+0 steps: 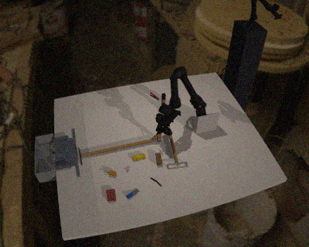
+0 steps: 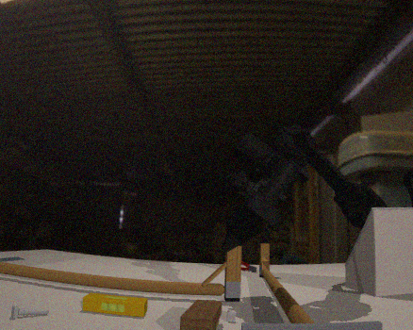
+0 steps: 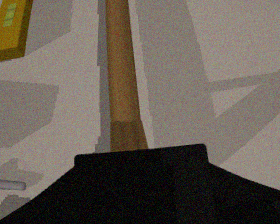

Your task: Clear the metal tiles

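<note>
Pincer (image 1: pixel 159 133) (image 2: pixel 233 241) part-closed on long scraper (image 1: pixel 120 147) (image 2: pixel 105 283) (image 3: pixel 123 75); its blade end reaches away, by catch box (image 1: pixel 44 159). Sweeping seems well along; tiles left on bench plate: cannot tell. Laying scraper on surface (image 1: pixel 237 155), release remain.

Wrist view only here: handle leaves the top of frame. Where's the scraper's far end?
Observer: Top view has it. The long scraper ends in a blade, short of the bench plate on the arm's side.
Operator: What's at the plate's far end?
Observer: The catch box, sticking out past the edge of the table.
Operator: Other tools nearby?
Observer: One shorter wooden-handled tool, its rectangular head next to a brown block.
</note>
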Controlling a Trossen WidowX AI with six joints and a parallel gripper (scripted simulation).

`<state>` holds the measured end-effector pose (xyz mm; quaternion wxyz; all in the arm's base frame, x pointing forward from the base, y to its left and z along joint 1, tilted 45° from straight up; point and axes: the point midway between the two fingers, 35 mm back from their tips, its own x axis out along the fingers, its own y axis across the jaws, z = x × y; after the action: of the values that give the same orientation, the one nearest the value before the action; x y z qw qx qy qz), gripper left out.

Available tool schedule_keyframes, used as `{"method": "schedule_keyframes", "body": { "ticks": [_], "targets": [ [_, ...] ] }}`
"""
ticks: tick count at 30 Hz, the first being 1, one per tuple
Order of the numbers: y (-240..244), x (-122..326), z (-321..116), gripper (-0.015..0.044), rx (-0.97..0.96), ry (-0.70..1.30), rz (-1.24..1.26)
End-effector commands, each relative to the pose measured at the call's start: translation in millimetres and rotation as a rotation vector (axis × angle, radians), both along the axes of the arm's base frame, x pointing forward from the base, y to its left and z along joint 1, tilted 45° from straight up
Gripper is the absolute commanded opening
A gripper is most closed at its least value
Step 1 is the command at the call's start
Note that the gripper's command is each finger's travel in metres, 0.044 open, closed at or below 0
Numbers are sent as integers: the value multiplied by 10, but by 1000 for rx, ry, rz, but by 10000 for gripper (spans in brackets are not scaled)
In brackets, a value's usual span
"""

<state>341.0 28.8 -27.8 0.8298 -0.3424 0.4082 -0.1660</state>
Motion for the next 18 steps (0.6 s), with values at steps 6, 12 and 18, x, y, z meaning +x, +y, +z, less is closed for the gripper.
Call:
{"method": "schedule_keyframes", "body": {
  "ticks": [6, 12, 18],
  "targets": [
    [-2, -65, 42, 0, 4, -18, 1],
    [-23, -88, 59, 0, 4, -18, 0],
    [-77, -102, 111, 0, 3, -18, -2]
  ]
}}
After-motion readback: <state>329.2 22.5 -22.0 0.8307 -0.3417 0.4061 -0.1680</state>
